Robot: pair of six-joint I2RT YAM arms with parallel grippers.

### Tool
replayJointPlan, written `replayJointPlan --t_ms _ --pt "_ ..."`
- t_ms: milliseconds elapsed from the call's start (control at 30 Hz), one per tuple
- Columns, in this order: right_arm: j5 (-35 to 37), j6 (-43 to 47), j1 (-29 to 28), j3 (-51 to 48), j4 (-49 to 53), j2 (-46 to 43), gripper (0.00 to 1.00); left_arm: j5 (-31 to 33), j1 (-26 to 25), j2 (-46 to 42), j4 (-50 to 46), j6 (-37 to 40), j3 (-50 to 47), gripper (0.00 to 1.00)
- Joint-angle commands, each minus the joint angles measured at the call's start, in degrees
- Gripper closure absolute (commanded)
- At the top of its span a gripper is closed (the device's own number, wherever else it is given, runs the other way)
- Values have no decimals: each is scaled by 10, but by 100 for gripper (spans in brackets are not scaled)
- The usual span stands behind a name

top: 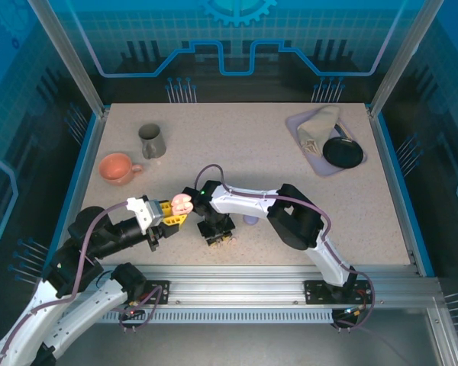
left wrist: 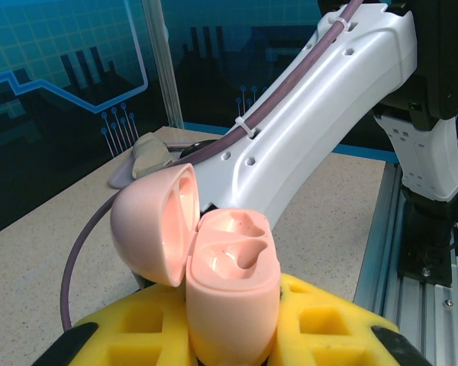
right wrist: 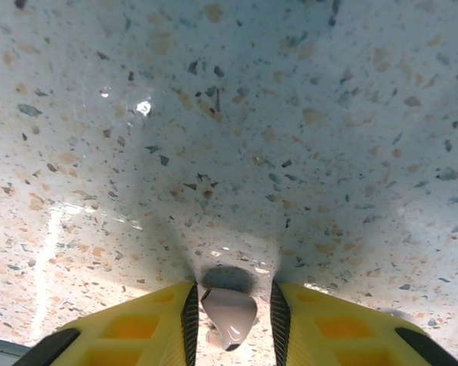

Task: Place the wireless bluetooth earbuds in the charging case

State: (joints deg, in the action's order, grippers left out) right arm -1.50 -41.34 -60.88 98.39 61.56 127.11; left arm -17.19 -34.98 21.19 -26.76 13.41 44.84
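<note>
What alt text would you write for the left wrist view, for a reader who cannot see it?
An open pink charging case, its lid hinged back and both earbud sockets empty, stands clamped in the left gripper. Behind it the white right arm crosses above a speckled table.

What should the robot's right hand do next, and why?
Probably squeeze the right gripper fully onto the pale earbud. Its fingers sit on both sides of the bud on the table, and the left gripper holds the pink case open with both sockets empty.
</note>
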Motion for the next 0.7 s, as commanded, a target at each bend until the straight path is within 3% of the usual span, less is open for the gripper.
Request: replayJointPlan --t_ms 0,667 --pt "-4 3 -16 12 23 15 68 -4 4 -9 5 -8 0 100" --pt "12 6 -3 18 16 20 70 -3 4 -8 5 -6 1 100"
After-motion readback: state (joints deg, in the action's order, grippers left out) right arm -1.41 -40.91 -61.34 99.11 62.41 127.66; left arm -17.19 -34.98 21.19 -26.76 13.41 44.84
